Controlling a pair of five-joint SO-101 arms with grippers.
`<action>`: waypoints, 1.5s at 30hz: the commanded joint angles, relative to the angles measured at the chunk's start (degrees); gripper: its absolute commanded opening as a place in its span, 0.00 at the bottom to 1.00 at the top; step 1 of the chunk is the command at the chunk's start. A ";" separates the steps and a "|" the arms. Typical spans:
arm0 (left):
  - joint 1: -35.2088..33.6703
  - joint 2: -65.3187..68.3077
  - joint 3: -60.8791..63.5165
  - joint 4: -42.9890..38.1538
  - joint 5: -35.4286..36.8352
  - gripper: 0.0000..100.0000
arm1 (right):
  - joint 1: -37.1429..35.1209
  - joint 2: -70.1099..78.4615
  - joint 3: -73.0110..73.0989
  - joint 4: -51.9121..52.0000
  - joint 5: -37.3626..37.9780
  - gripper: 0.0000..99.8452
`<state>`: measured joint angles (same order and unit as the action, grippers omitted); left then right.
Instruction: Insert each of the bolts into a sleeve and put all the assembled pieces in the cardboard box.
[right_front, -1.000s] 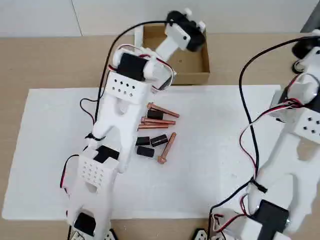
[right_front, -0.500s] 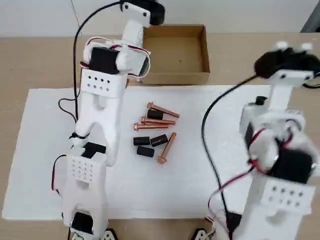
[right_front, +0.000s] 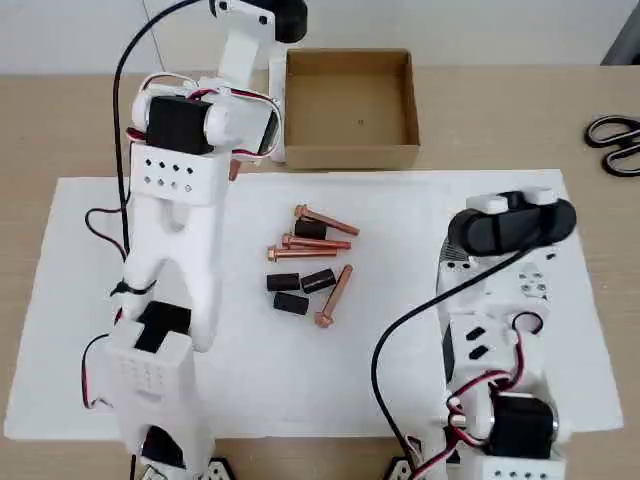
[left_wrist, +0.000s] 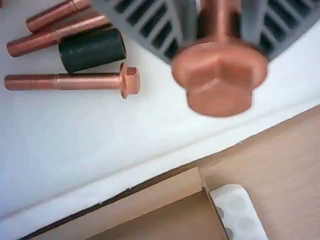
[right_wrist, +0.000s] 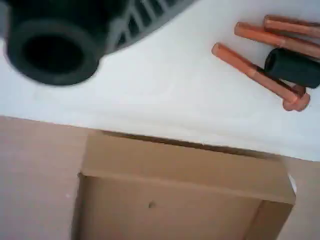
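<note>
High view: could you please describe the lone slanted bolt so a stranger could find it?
On the white sheet before the cardboard box, copper bolts and black sleeves lie clustered. This bolt is on the cluster's side farthest from the box; it alone points steeply toward the box, while the other three lie almost crosswise.

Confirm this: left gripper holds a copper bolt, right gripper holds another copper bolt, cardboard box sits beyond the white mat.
Wrong on the right gripper: it holds a black sleeve, as the right wrist view shows. The left gripper holding a copper bolt and the cardboard box beyond the white mat stand.
</note>
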<state>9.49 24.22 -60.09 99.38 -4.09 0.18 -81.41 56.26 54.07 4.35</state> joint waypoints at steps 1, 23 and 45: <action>-0.26 -6.51 2.33 1.05 0.44 0.01 | -0.48 -2.42 -0.09 -1.54 0.18 0.00; 6.95 -35.52 23.34 -0.35 20.04 0.01 | -9.45 -22.55 18.73 -1.80 -15.12 0.01; 8.88 -59.87 30.37 -6.33 15.47 0.01 | -24.40 -22.55 22.77 -6.46 -17.05 0.00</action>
<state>18.46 -30.37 -31.96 94.90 12.00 -23.74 -103.38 79.38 49.14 -12.44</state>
